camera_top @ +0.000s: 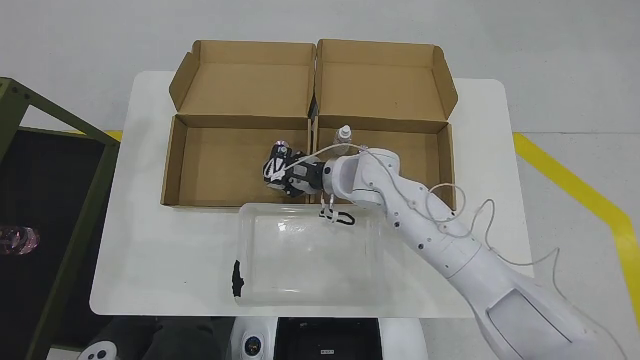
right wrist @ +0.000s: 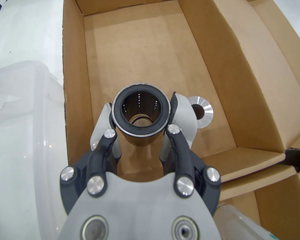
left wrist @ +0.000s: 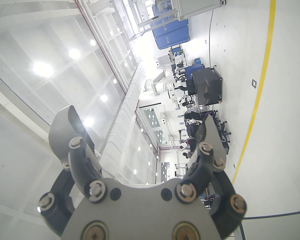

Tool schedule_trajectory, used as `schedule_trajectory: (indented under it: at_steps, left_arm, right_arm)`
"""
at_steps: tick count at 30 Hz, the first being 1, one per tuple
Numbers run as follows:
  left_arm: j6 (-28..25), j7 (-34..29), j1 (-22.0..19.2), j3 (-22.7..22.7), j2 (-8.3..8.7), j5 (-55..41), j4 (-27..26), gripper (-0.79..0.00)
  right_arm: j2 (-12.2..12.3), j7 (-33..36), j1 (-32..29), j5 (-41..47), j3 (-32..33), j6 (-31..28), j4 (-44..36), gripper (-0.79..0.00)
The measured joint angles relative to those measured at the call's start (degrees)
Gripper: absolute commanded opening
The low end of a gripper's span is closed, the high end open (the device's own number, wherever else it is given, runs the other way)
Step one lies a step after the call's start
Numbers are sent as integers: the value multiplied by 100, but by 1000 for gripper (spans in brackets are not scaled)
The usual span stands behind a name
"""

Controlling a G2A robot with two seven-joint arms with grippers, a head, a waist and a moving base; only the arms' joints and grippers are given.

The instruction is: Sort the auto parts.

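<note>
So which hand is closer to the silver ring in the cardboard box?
Right. The right hand, shut on a linear bearing, is over the cardboard box beside the silver ring; the left hand points off at the ceiling.

Left claw [left wrist: 136,121] spread apart — ceiling lights [left wrist: 42,68], yellow floor line [left wrist: 262,76]

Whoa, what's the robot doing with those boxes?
It is sorting auto parts. Its right pincer is shut on a round metal sleeve with a black rim, over the floor of a cardboard box. A shiny metal disc already lies in that box. The left pincer is open and empty, pointing up into the room. A clear tub sits beside the box.
</note>
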Motion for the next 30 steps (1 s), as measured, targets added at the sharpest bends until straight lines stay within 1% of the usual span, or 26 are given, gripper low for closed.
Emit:
schedule_trajectory:
  at_steps: [4,9,13,21,30]
  left_arm:
    - [0,0,0,0,0,0,0,0]
    - [0,0,0,0,0,0,0,0]
    - [0,0,0,0,0,0,0,0]
    - [0,0,0,0,0,0,0,0]
    - [0,0,0,0,0,0,0,0]
  right_arm:
    - [-27,-24,19,-84,-26,-25,79,-674]
    - [-48,-22,26,-175,-25,-38,142,-545]
    - [-47,-13,13,-238,11,-83,133,-483]
    - [-17,58,-64,-334,135,-157,-7,-428]
    - [-5,144,-162,-417,213,-178,-165,-416]
